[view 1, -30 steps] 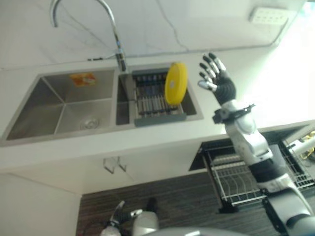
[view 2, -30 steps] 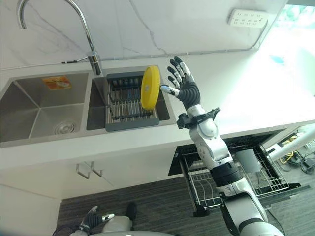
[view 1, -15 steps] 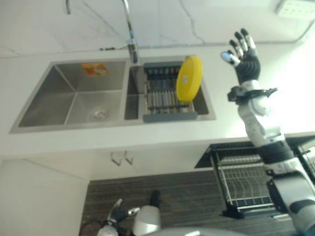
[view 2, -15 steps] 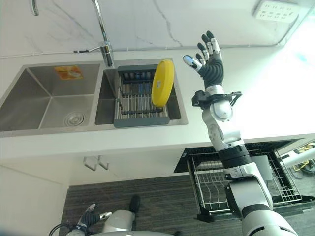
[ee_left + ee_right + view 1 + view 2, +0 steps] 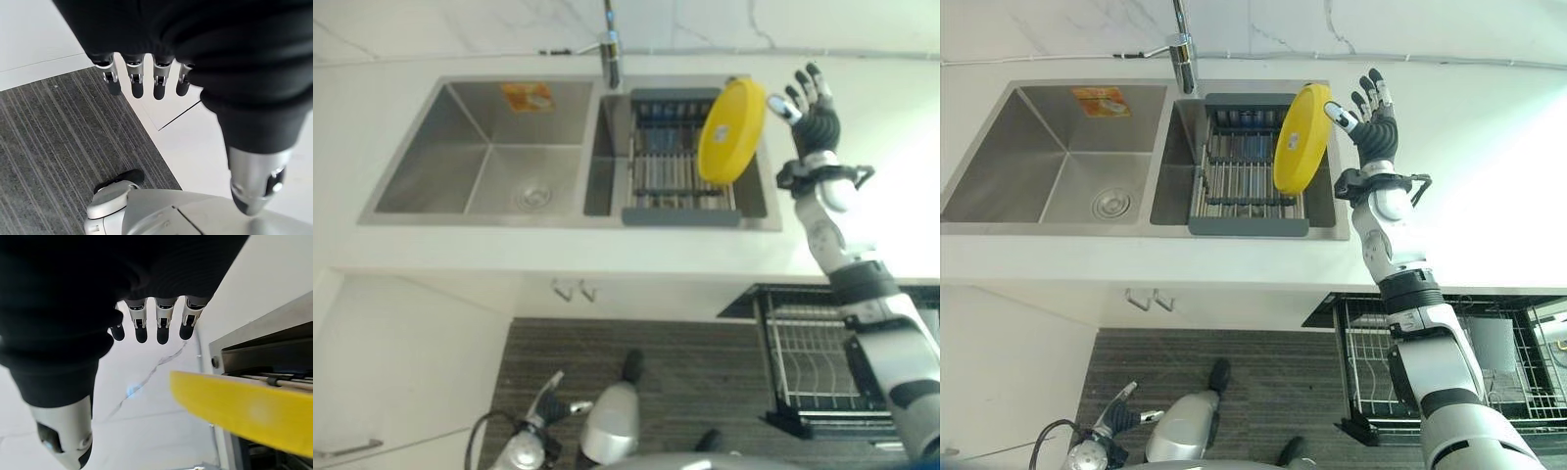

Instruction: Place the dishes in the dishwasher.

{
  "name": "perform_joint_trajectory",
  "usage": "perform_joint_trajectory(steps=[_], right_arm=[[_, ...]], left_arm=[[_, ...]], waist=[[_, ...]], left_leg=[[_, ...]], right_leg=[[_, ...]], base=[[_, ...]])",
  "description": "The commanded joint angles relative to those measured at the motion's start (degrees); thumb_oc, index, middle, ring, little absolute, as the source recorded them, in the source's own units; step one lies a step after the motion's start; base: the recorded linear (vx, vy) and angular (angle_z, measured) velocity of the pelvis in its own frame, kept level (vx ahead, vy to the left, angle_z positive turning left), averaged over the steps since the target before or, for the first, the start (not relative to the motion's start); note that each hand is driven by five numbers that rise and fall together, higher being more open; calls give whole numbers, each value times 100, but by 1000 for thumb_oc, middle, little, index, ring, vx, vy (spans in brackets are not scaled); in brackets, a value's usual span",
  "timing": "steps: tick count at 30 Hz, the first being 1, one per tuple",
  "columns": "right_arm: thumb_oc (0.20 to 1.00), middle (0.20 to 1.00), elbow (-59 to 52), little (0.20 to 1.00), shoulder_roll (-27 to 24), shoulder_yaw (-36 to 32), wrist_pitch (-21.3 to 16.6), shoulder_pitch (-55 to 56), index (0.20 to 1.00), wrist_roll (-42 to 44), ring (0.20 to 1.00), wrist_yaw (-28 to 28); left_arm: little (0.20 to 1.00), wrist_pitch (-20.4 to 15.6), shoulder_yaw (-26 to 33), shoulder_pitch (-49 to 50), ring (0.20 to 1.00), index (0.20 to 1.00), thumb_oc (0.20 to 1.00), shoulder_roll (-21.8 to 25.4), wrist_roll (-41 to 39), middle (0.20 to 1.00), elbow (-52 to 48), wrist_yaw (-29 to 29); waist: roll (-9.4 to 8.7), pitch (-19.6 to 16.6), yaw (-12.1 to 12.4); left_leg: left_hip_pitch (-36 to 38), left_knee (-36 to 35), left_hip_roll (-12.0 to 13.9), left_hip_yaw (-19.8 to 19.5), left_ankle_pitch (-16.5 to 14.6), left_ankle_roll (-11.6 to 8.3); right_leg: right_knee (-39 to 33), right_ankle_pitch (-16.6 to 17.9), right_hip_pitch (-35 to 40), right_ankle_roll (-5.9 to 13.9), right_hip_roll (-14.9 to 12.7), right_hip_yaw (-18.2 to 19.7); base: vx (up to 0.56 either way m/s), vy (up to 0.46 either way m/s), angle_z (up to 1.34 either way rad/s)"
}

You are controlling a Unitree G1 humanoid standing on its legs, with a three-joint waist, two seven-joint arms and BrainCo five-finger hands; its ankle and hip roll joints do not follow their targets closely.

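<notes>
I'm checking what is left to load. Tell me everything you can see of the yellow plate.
The yellow plate is round, plain and smooth, plastic by its look. It stands on edge, tilted, at the right end of the grey drying rack in the sink's right basin, its lower rim among the rack's bars. The right hand, fingers open, is raised just beside it; contact cannot be told.

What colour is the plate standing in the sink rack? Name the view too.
Yellow. The plate stands on edge in the dark grey rack; the right eye view shows it best.

The plate (image 5: 1295, 138) stands on edge in the rack (image 5: 1246, 186) inside the right sink basin (image 5: 1171, 166), apparently leaning rightward, with the right hand (image 5: 1374, 122) beside it.
</notes>
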Motion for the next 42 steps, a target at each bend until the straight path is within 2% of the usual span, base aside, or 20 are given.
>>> perform_joint_trajectory(steps=[1, 11, 17, 42], right_arm=[[1000, 1000, -146, 1000, -438, 201, -439, -350, 1000, 41, 1000, 37], [1000, 1000, -119, 1000, -271, 296, -321, -372, 1000, -21, 1000, 161], [1000, 1000, -235, 1000, -197, 366, -193, -206, 1000, 6, 1000, 222], [1000, 1000, 57, 1000, -89, 474, -155, -329, 1000, -120, 1000, 301]], left_arm=[[1000, -232, -420, -4, 1000, 1000, 1000, 106, 0, 1000, 33, 12], [1000, -168, -331, 17, 1000, 1000, 1000, 51, -176, 1000, 62, 88], [1000, -79, -211, 58, 1000, 1000, 1000, 29, -273, 1000, 45, 111], [1000, -49, -220, -91, 1000, 1000, 1000, 97, -300, 1000, -45, 293]], waist=[[178, -318, 138], [292, -121, 144], [297, -86, 134], [300, 184, 143]], left_leg=[[-235, 73, 210, -42, -414, -180], [-317, 146, 169, -196, -388, -176], [-331, 177, 185, -189, -390, -178], [-431, 269, 169, -238, -393, -146]], right_leg=[[758, -610, -146, -208, -124, 27], [887, -625, -280, -212, -176, 102], [938, -630, -309, -212, -188, 98], [1151, -674, -491, -246, -194, 148]], base=[[16, -7, 5], [9, -5, 1], [9, -8, 0], [1, -1, 0]])
